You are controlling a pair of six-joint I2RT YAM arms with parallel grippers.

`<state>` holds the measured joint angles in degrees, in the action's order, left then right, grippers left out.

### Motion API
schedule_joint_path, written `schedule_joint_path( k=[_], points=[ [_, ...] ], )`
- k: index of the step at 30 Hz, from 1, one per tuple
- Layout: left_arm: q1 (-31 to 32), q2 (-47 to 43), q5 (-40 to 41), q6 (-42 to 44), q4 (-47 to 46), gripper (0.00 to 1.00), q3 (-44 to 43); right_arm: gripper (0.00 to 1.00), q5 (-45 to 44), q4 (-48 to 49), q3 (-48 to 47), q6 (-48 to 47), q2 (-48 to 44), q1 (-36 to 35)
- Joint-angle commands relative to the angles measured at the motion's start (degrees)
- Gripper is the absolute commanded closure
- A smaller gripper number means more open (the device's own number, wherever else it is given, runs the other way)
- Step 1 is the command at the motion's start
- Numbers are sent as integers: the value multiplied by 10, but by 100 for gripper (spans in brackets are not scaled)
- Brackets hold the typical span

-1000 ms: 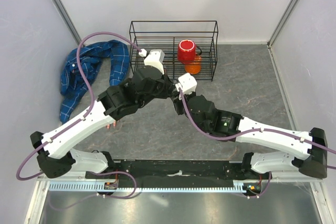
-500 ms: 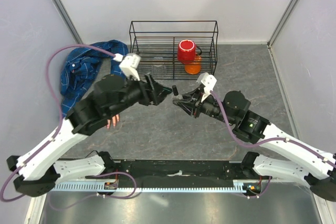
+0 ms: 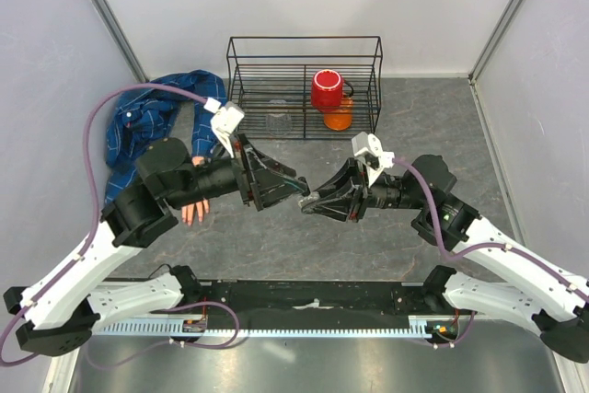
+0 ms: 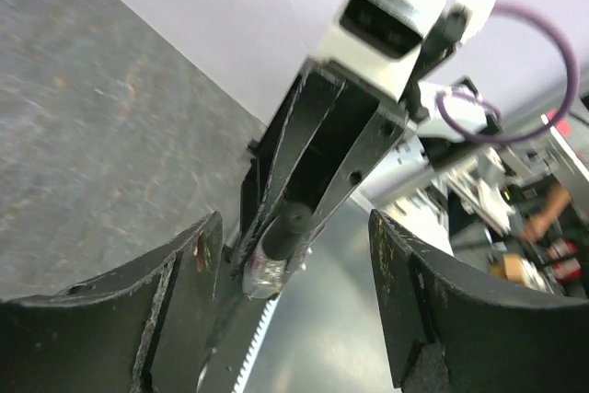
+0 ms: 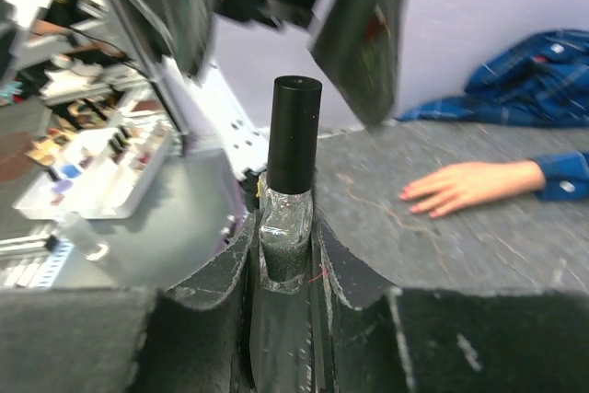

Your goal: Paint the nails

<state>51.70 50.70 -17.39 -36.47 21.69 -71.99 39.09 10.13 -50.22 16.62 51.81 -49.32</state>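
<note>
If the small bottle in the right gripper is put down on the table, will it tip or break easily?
The bottle looks like clear glass, so it is probably slippery, and breakable if dropped. It is narrow with a tall black cap, so it may tip easily when pushed. It is small, so likely light.

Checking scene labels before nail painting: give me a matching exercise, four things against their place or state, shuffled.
Things:
1. bottle
2. left hand
3. mug
4. fake hand

Place or state:
a. in the basket
b. open
c. flat on the table
d. gripped by the right hand

Pairs: 1-d, 2-b, 3-a, 4-c
</note>
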Motion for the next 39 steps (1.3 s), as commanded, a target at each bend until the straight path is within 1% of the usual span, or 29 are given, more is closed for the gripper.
schedule_joint_path(
  k=[1,3,5,7,12,13,15,16,17,18,19,20,21,22,24,25,26,27,28,29,30,31,32,33,35,37,39],
  points=[
    [-3,21,-98,23,-32,30,-5,100,70,107,7,73,-2,9],
    [-3,25,-117,23,-40,33,-5,100,76,125,10,87,0,12],
    [-3,28,-115,26,-43,39,-8,100,75,127,10,89,5,12],
    [-3,32,-112,33,-43,42,-13,100,71,125,9,85,7,13],
    [-3,47,-120,47,-47,47,-22,100,66,102,1,68,15,15],
    [-3,51,-124,50,-51,54,-25,100,66,101,1,66,18,14],
    [-3,62,-132,57,-50,64,-32,100,63,100,1,60,21,15],
    [-3,63,-134,60,-50,75,-32,100,61,94,1,56,22,17],
    [-3,67,-130,63,-47,81,-35,100,56,89,-1,51,22,16],
    [-3,68,-124,70,-44,94,-39,100,43,80,-4,36,22,17],
    [-3,69,-98,75,-28,98,-43,100,31,53,-8,22,22,17],
    [-3,73,-77,79,-16,98,-47,100,12,36,-16,11,22,16],
    [-4,74,-52,83,-4,98,-57,100,-34,18,-21,-1,23,17],
    [-3,76,5,83,21,98,-61,100,-62,-12,-25,-25,25,16],
    [2,91,74,79,49,98,-78,100,-119,-51,-50,-47,40,11],
    [5,100,144,78,62,98,-86,100,-202,-78,-57,-72,44,-8],
    [19,111,174,77,91,98,-97,100,-252,-85,-66,-86,48,-24],
    [29,139,223,72,104,98,-117,100,-328,-99,-73,-101,60,-48],
    [40,151,296,68,113,98,-127,100,-489,-114,-83,-119,71,-111],
    [63,168,337,49,135,98,-138,100,-585,-118,-104,-156,84,-144],
    [73,182,377,37,147,98,-162,100,-661,-114,-113,-162,114,-174],
    [85,213,429,26,157,98,-174,100,-790,-105,-119,-179,126,-219],
    [87,224,446,1,174,98,-196,100,-832,-83,-121,-198,144,-238],
    [87,236,460,-9,181,98,-206,100,-853,-52,-119,-207,148,-248],
    [87,256,469,-18,182,98,-221,100,-871,-31,-109,-214,146,-254],
    [88,262,447,-17,175,98,-227,100,-848,1,-98,-222,139,-254],
    [87,258,413,-11,157,98,-219,100,-794,16,-86,-227,127,-251]
  ],
)
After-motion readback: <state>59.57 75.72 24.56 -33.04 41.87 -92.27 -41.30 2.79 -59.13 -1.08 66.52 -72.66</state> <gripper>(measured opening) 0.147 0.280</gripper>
